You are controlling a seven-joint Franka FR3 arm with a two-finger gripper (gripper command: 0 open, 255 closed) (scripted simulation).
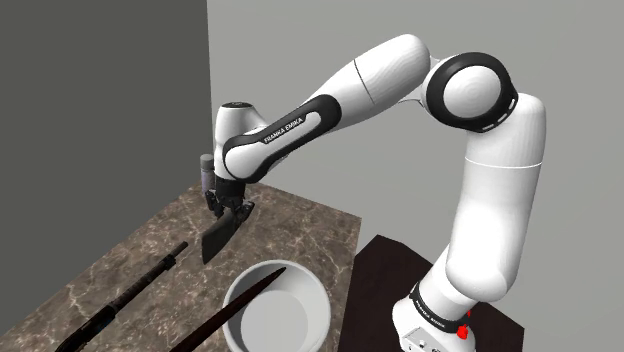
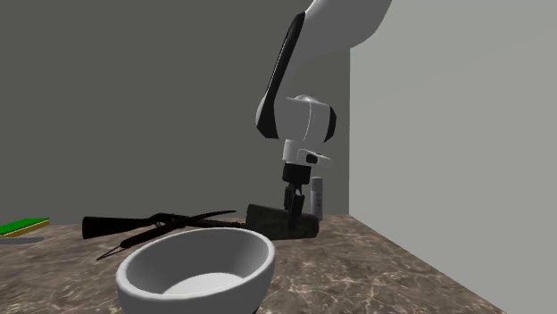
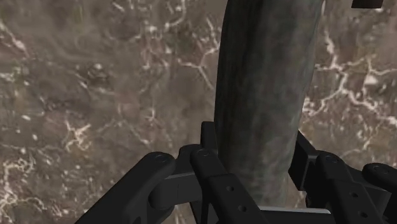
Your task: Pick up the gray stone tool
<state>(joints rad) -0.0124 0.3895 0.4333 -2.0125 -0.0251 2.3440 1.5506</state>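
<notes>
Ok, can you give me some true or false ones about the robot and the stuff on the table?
1. The gripper has its fingers clasped on the dark gray stone tool. True.
2. The bowl is red. False: it is white.
3. The table top is brown with pale veins. True.
4. The little gray bottle is lying flat. False: it stands upright.
</notes>
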